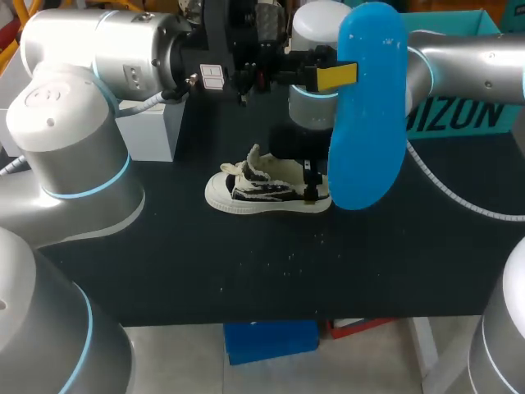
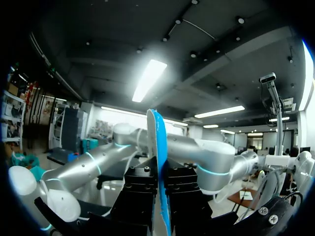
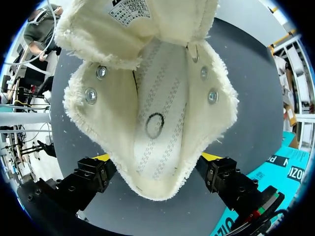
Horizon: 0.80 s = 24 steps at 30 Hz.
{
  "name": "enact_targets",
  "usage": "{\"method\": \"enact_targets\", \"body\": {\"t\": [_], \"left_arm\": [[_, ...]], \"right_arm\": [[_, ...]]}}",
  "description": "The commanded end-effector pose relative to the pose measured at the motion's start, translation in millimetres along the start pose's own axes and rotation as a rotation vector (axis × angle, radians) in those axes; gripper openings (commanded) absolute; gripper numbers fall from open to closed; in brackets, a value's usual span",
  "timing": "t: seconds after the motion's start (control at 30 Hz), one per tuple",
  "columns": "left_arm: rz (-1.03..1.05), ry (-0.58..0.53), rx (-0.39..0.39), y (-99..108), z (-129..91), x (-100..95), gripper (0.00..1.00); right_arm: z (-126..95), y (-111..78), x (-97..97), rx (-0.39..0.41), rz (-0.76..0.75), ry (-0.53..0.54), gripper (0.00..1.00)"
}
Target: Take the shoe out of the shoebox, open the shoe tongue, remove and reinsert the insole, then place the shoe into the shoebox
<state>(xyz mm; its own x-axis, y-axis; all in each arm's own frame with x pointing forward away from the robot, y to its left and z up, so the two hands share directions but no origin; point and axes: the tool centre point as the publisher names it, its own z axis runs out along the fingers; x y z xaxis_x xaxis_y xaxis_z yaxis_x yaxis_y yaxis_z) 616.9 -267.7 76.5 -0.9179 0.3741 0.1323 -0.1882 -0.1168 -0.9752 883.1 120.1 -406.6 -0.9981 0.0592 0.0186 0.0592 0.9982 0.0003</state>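
Note:
A cream canvas shoe (image 1: 254,190) with dark stripes stands on the black table, toe to the left. Its tongue (image 3: 142,19) is pulled up and the inside (image 3: 157,98) lies bare. The blue insole (image 1: 369,123) hangs high above the table, close to the head camera. My left gripper (image 1: 336,75) is shut on its edge. In the left wrist view the insole (image 2: 157,132) stands edge-on between the black fingers (image 2: 140,191). My right gripper (image 1: 312,185) is down at the heel. It (image 3: 156,157) is open, one finger on each side of the heel.
The teal shoebox (image 1: 455,115) stands at the back right, behind my right arm, and shows again (image 3: 290,172) beside the right gripper. A pale grey box (image 1: 152,127) sits at the back left. The table (image 1: 246,263) has free room in front of the shoe.

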Motion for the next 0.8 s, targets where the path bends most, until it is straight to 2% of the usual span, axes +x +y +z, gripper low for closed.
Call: {"method": "enact_targets", "body": {"t": [0.03, 0.4, 0.57, 0.63, 0.8], "left_arm": [[0.000, -0.003, 0.000, 1.0, 0.6, 0.5, 0.00], [0.000, -0.003, 0.000, 1.0, 0.6, 0.5, 0.00], [0.000, -0.003, 0.000, 1.0, 0.6, 0.5, 0.00], [0.000, -0.003, 0.000, 1.0, 0.6, 0.5, 0.00], [0.000, -0.003, 0.000, 1.0, 0.6, 0.5, 0.00]], "right_arm": [[-2.4, -1.7, 0.3, -0.021, -0.008, -0.008, 1.00], [-7.9, -3.0, 0.9, -0.206, -0.038, -0.020, 1.00], [-5.9, -7.2, -0.6, -0.347, -0.029, -0.040, 1.00], [-5.9, -7.6, -1.1, -0.355, -0.048, -0.042, 1.00], [-4.6, -6.4, -1.6, -0.474, -0.065, -0.054, 1.00]]}}
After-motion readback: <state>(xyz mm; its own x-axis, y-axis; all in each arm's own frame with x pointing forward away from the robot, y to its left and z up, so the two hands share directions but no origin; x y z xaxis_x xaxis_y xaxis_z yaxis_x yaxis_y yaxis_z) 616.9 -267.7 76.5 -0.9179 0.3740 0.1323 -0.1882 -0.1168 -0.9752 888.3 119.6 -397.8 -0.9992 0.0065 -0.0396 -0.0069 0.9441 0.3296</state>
